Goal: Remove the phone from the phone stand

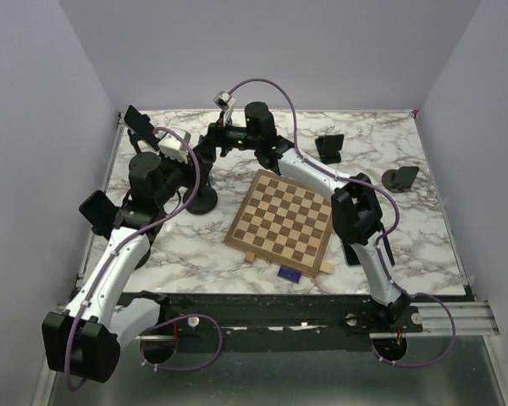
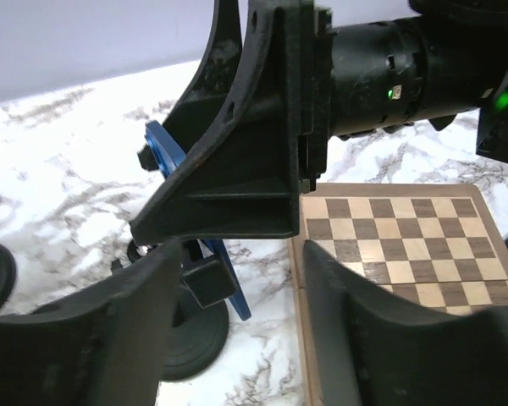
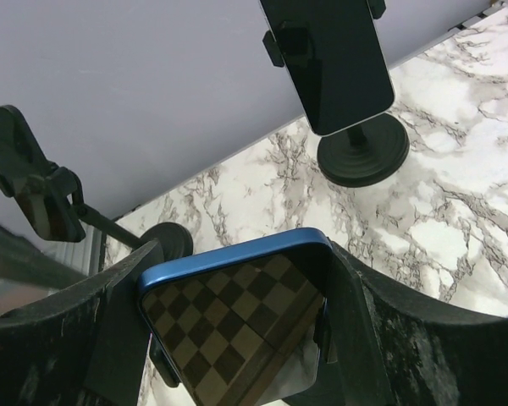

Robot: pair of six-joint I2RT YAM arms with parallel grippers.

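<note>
The blue-edged phone [image 3: 237,330] lies between my right gripper's [image 3: 237,313] two fingers, its dark screen mirroring the chessboard. The fingers press on both its long edges, and the stand's black side clips still show at those edges. In the left wrist view the phone's blue edge [image 2: 163,150] shows behind the right gripper's finger [image 2: 245,152], above the phone stand's round black base [image 2: 182,342]. My left gripper [image 2: 237,338] is open and empty just in front of the stand. In the top view both grippers meet above the stand's base [image 1: 201,201].
The chessboard [image 1: 284,220] lies right of the stand, with a small blue item [image 1: 288,272] at its near edge. Other phones on stands are at the far left [image 1: 140,125] and left [image 1: 97,211]. Two small dark stands [image 1: 328,145] [image 1: 400,178] are at the right.
</note>
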